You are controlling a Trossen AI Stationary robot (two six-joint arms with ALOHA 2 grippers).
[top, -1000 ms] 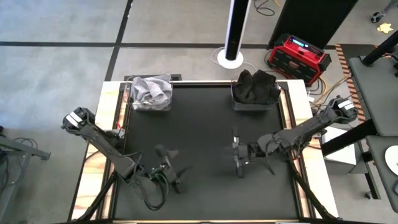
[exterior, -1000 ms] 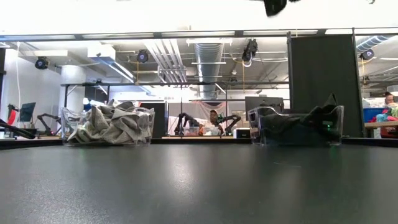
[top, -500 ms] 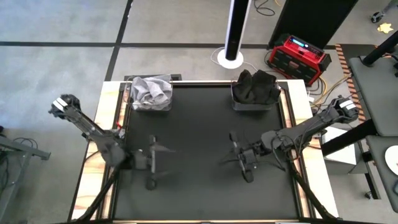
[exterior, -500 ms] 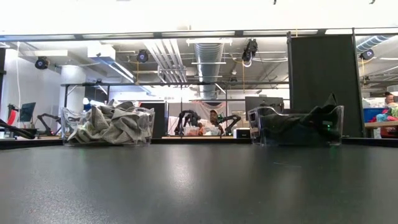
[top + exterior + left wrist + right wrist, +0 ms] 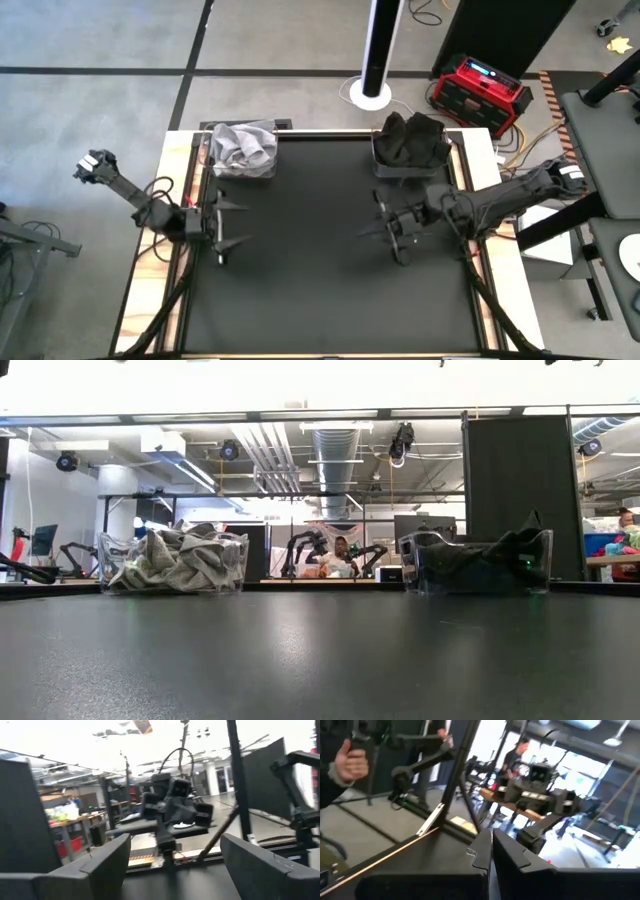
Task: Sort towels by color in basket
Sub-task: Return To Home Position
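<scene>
While a person (image 5: 345,550) shows beyond the black table (image 5: 320,660), left pincer (image 5: 175,842) gapes wide, right pincer (image 5: 490,855) sits closed.

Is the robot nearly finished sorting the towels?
Nearly. Done: the light towels fill the left bin, the dark towels the right bin. In hand: nothing; the left gripper is open, the right gripper shut, both empty above the table. Left: no loose towel shows, so only parking the arms, probably.
</scene>
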